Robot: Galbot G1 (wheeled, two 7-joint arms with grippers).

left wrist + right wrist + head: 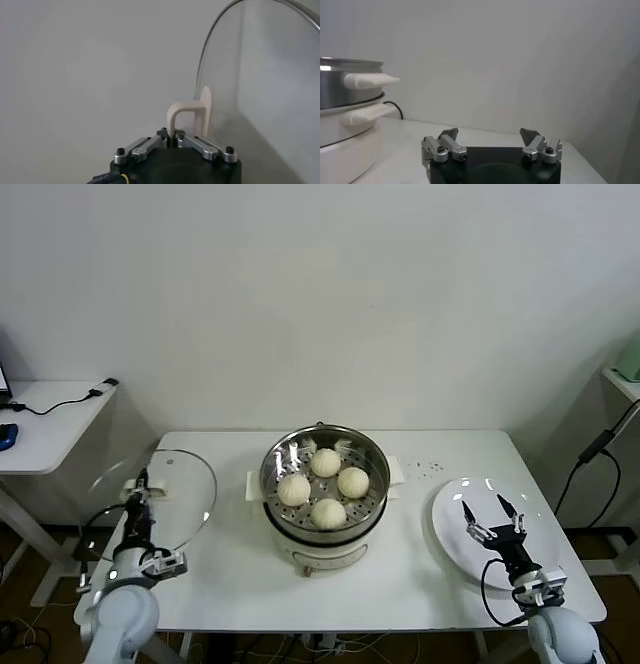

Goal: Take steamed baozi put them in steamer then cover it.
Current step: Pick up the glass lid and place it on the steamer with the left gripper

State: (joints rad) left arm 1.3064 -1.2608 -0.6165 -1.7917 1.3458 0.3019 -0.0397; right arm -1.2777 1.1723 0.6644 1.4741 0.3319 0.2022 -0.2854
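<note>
Four cream-white baozi [323,484] lie inside the shiny steamer [372,454] on its white base at the table's middle. My left gripper [140,481] is shut on the white handle [184,116] of the clear glass cover [180,499], which it holds tilted up above the table's left end, left of the steamer. The cover's glass [260,75] fills one side of the left wrist view. My right gripper [489,511] is open and empty above the white plate [450,534]. The steamer's side and handles [367,80] show in the right wrist view.
A white side table [40,419] with cables stands at the far left. A black cable [590,459] hangs at the far right. A white wall runs behind the table.
</note>
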